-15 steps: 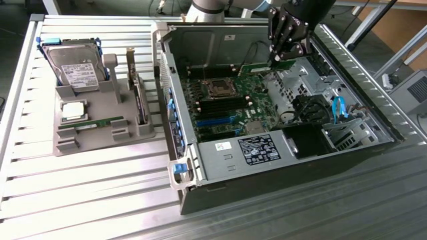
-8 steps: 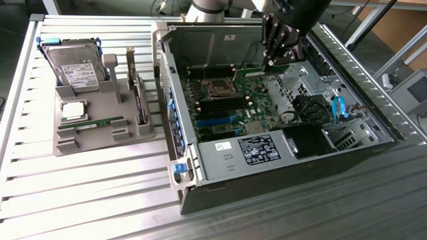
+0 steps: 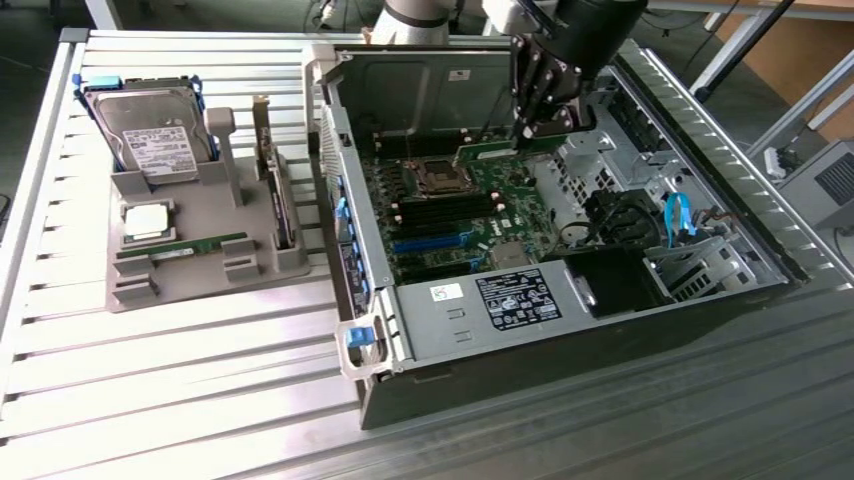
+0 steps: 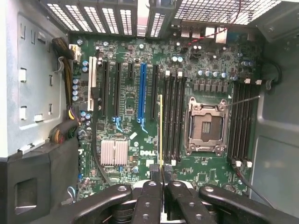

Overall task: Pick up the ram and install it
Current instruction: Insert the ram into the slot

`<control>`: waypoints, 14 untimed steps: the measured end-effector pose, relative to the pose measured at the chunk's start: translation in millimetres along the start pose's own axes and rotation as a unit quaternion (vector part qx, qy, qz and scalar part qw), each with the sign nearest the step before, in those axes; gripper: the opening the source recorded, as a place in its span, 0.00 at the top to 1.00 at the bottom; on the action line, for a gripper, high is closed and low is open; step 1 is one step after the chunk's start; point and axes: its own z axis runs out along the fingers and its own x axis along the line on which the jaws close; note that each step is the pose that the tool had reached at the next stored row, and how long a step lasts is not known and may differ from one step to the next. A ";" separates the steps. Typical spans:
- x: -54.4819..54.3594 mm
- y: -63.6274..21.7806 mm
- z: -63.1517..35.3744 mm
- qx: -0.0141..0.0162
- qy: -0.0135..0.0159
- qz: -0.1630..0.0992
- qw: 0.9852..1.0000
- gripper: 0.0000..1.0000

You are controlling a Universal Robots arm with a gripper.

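Your slatted metal table carries the open computer case, with the motherboard exposed inside. In the exterior view a grey holder sits at 9 o'clock from the case. It holds a hard drive at its 12 o'clock end, a spare memory stick at 6 o'clock and a processor chip between them. Your gripper is down inside the case at its 12 o'clock end, fingers pinching the ram. The ram is edge-on over the black memory slots, just beside the CPU socket; you cannot tell whether it is seated.
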 end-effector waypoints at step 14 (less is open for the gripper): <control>0.4 12.3 19.3 0.002 0.001 0.030 1.000 0.89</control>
